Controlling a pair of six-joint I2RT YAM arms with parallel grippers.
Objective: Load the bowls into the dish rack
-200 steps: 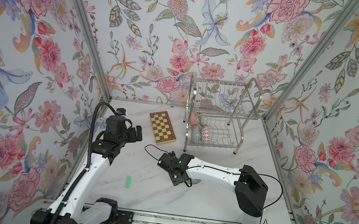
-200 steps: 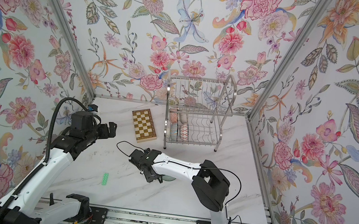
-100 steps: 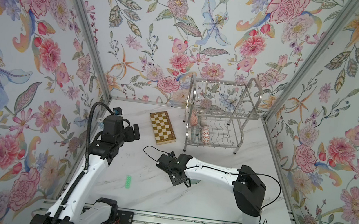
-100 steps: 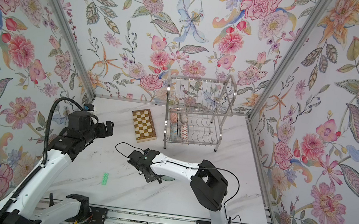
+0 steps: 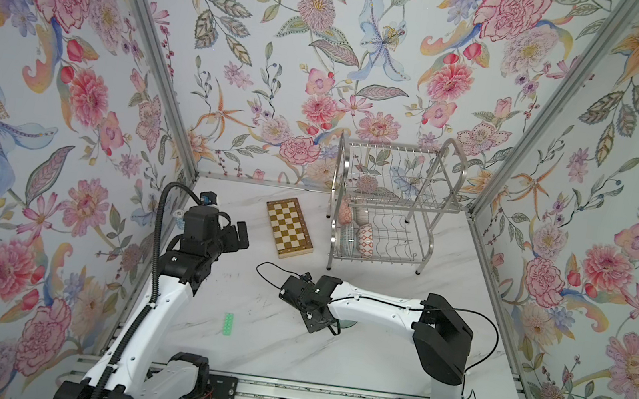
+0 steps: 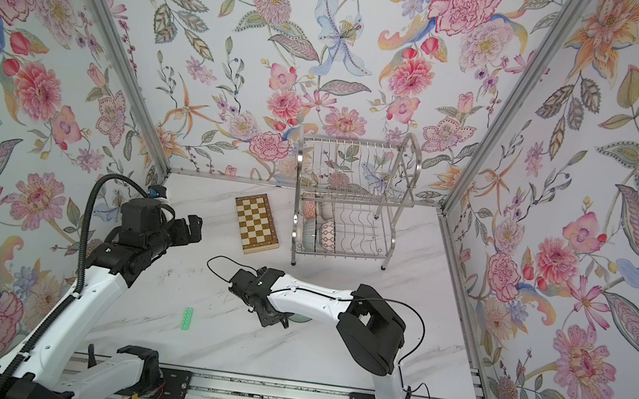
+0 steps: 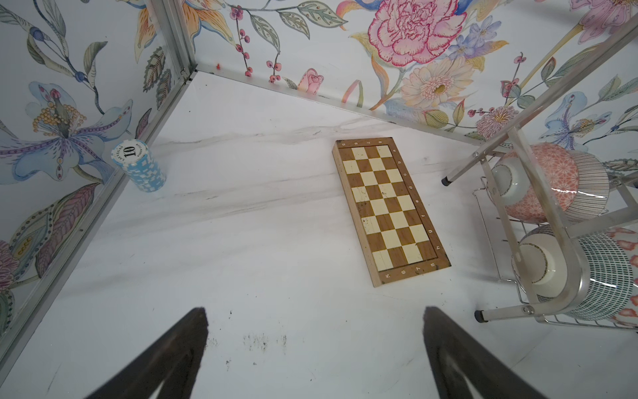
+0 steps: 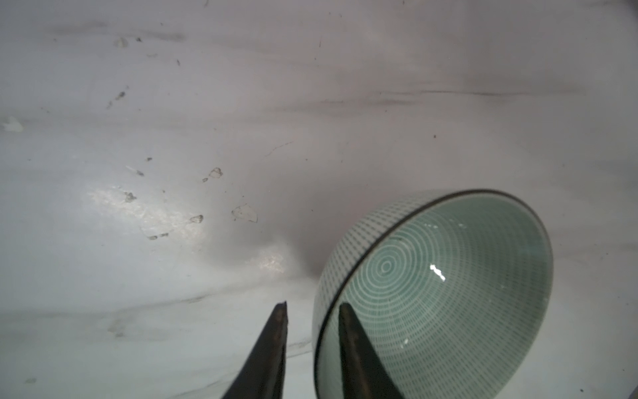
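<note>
Mint bowl point(image 8: 431, 293): on desk point(image 5: 247, 350) centre, nearer than dish rack point(image 5: 388, 239); mouth open toward right wrist view, both top views show only a green sliver. Right end effector point(image 8: 312, 305): narrow, astride rim, grip unclear. Left end effector point(image 7: 316, 311): wide, empty.

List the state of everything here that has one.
left gripper, open, empty
right gripper, astride the mint bowl rim, grip unclear
mint bowl, not yet racked
dish rack, upright, bowls on edge in lower tier
chessboard, closed, lying flat
chip stack, upright
</note>
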